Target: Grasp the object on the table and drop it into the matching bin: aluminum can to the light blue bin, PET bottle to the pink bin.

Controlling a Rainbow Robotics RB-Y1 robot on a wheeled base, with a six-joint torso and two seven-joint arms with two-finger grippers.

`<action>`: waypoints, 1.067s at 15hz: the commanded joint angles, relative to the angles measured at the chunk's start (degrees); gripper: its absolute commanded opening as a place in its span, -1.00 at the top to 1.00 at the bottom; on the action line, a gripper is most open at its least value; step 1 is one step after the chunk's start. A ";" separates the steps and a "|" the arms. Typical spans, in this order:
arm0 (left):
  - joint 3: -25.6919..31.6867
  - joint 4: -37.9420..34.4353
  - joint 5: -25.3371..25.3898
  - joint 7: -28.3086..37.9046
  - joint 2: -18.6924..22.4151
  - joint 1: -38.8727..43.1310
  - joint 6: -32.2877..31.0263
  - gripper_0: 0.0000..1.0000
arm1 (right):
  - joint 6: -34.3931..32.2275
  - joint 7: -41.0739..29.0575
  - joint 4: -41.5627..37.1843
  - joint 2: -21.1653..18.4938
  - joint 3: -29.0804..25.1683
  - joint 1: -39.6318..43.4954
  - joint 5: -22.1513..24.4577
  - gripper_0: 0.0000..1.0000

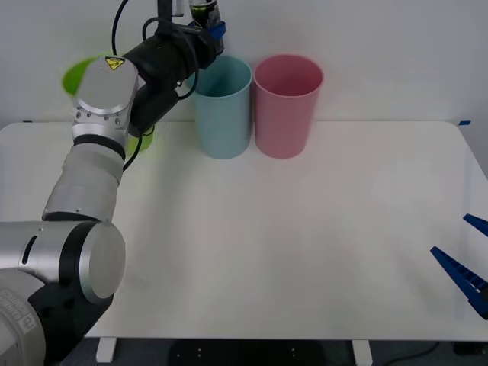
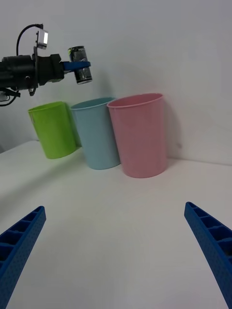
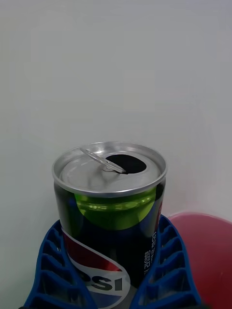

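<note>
At the frame's upper left, the left claw (image 1: 207, 23) pinches the aluminum can (image 1: 203, 11) above the light blue bin (image 1: 223, 107), poised for dropping.

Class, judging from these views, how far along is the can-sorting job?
Done: the aluminum can is off the table, clamped in the left gripper. In hand: carrying it above the light blue bin. Left: release. The right gripper waits open.

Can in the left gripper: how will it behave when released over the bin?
The can is open at the top, so probably empty and light. Thin metal walls may dent under a hard squeeze from the left gripper. It hangs above the light blue bin, so it should drop in; its round body would roll if it missed.
</note>
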 commanded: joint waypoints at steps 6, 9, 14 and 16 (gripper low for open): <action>-1.24 2.57 0.18 -0.67 -1.20 -1.73 3.33 0.96 | 0.00 -0.01 0.00 0.00 0.00 0.00 0.00 -1.00; -1.41 2.48 0.79 -0.76 -1.20 -1.73 3.59 0.95 | 0.00 -0.01 0.00 0.00 0.00 0.00 0.00 -1.00; -1.41 2.57 1.85 -1.20 -1.20 -1.73 4.39 -0.31 | 0.00 -0.01 0.00 0.00 0.00 0.00 0.00 -1.00; -1.41 2.57 2.29 -1.46 -1.12 -1.64 4.39 -1.00 | 0.00 -0.01 0.00 0.00 0.00 0.00 0.00 -1.00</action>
